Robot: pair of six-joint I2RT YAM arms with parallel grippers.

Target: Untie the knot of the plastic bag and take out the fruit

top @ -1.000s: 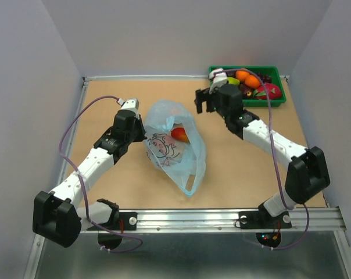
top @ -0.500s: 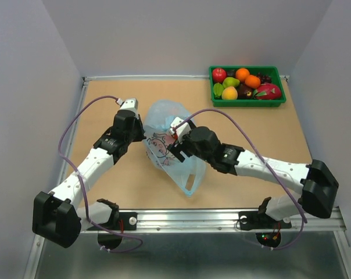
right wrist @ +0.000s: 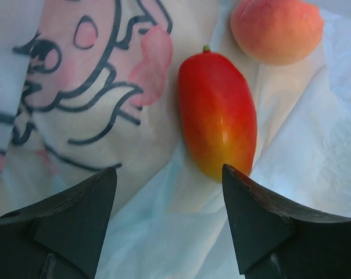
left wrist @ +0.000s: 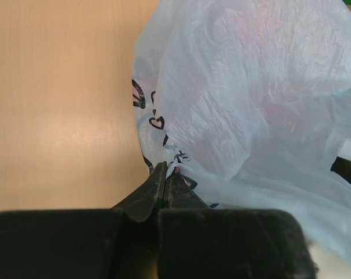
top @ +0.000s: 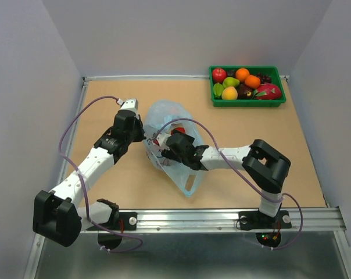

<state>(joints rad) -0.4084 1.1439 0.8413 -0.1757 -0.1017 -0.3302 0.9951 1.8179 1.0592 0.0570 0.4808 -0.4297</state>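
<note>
Light blue translucent plastic bag (top: 164,113) with pink cartoon print lies just left of centre on the brown worktop (top: 292,133), mouth gaping toward 5 o'clock. Left pincer (left wrist: 165,174) is clamped together on the bag's film at its 9 o'clock edge. Right pincer (right wrist: 168,168) reaches into the bag from 3 o'clock, fingers apart, gripping nothing. An elongated red-orange fruit (right wrist: 219,125) lies just ahead of its tips on the film. A round peach-coloured fruit (right wrist: 277,29) sits at that fruit's 1 o'clock. Green plastic tray (top: 248,103) holding mixed fruit sits at the worktop's 1 o'clock corner, well apart from the bag.
</note>
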